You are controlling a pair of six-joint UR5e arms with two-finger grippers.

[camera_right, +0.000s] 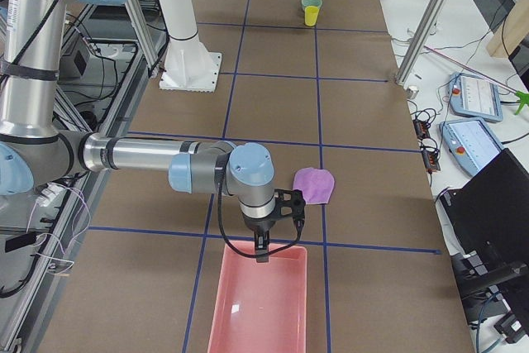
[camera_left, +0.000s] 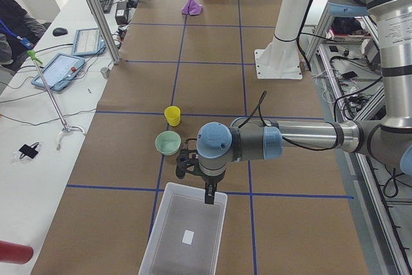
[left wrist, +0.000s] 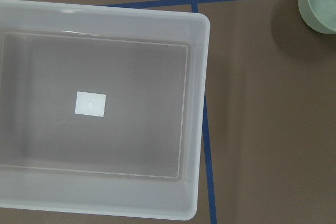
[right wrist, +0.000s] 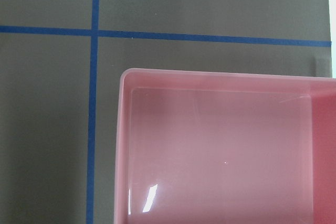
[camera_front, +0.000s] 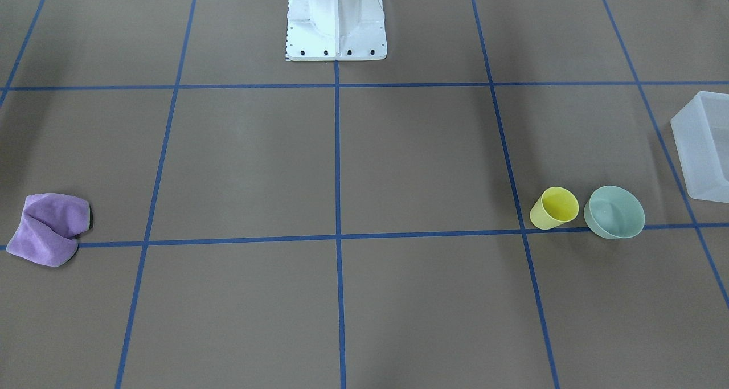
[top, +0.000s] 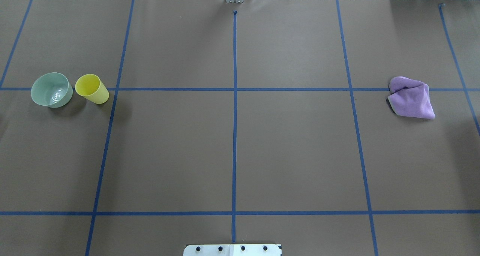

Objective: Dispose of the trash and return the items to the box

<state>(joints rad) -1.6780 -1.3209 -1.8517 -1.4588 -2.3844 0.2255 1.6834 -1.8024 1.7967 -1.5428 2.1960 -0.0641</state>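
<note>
Hovering my left gripper (camera_left: 207, 192) over the box (left wrist: 197, 103), I couldn't tell whether it was clenched; likewise the right gripper (camera_right: 261, 247), far from the box. Near the box sat the bowl (camera_left: 168, 142), then the cup (camera_left: 172, 115): seemingly light, stiff, slick plastic, best pinched by the rim.

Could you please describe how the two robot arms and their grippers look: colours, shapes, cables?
The left arm and the right arm are silver-grey metal tubes with rounded light-blue joint caps. A thin black cable loops beside each forearm. The left gripper and the right gripper are small and black, with slim straight fingers. No markings are legible.
</note>
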